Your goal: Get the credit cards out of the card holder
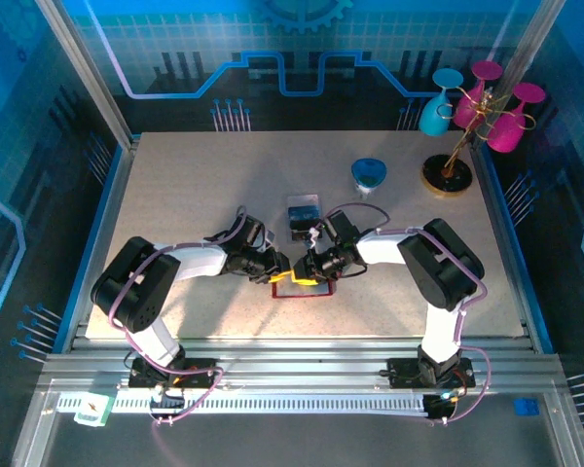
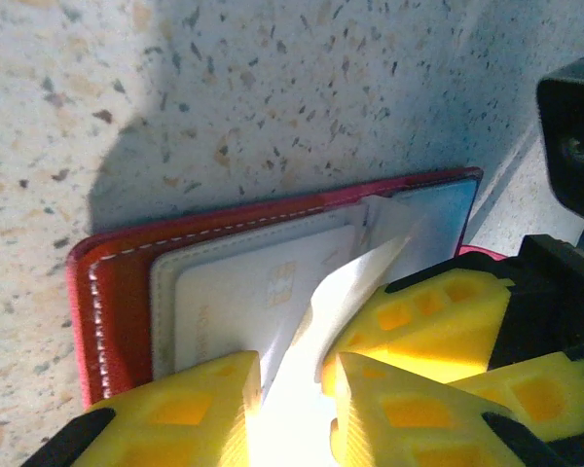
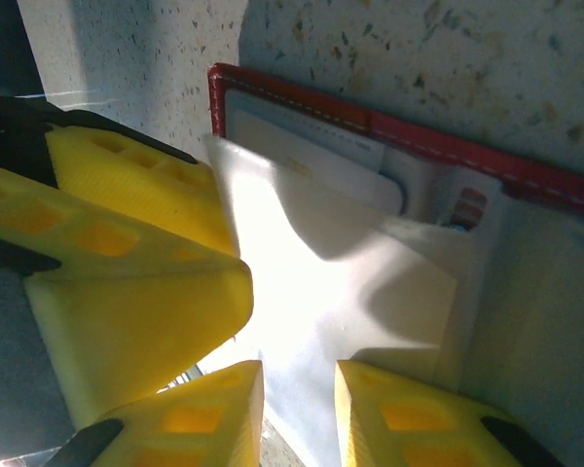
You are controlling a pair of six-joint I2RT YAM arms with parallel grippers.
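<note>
Both arms are coming up from bases at the near edge of the bench (image 1: 185,185). L arm (image 1: 175,268) is bending in from the left and R arm (image 1: 428,258) from the right, forearms lying low & wrists meeting nose to nose at bench centre.

The card holder (image 2: 117,292) is lying open & flat on the bench right under the two hands, red stitched cover down, pockets facing up. Inside, a pale card (image 2: 234,302) w/ a chip mark is sitting in a pocket, tucked most of the way in. In the R wrist view a 2nd card (image 3: 472,206) w/ a red-and-blue corner is peeking out of a pocket deeper in. A see-through pocket sheet (image 3: 350,292) is standing up off the holder & curling toward the cameras.

L hand (image 2: 297,370) is straddling that sheet, yellow fingers (image 2: 204,409) standing narrow w/ the sheet running thru the gap; can't tell if it's actually pinched. R hand (image 3: 297,375) is facing it from the opposite side, jaws narrow, sheet in the gap, grip also unclear. R hand's fingers are sitting just beside the L hand's, over the holder's edge.

Just beyond the hands, apart from the holder, a blue-and-dark card (image 1: 304,216) is lying out on the bench. Farther back & to the right a blue cup (image 1: 368,175) is sitting. Past it, a stand (image 1: 446,177) at the far-R corner is carrying pink & cyan glasses (image 1: 506,126).
</note>
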